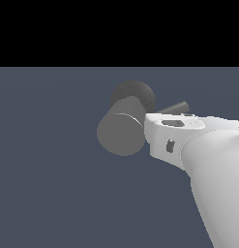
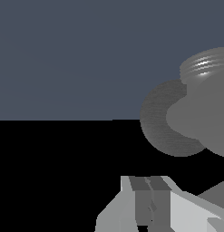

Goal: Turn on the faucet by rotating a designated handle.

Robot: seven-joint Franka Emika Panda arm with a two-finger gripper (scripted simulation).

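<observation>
The faucet (image 1: 122, 131) is a stubby grey cylinder on a darker speckled round base (image 1: 140, 93). Its handle (image 1: 178, 107), a thin grey rod, sticks out toward the exterior view's right, and the white robot hand (image 1: 173, 131) covers the rod's inner part. The hand sits close against the cylinder's side, just below the rod. No fingers show in the exterior view. In the wrist view the gripper (image 2: 149, 205) has its two dark pads (image 2: 139, 199) pressed together with nothing between them. The faucet (image 2: 205, 106) and its base (image 2: 164, 123) lie off to one side of the fingers.
The white arm (image 1: 217, 184) enters from the lower right of the exterior view. A flat blue-grey floor (image 1: 53, 169) surrounds the faucet. Black background fills the space above the floor line.
</observation>
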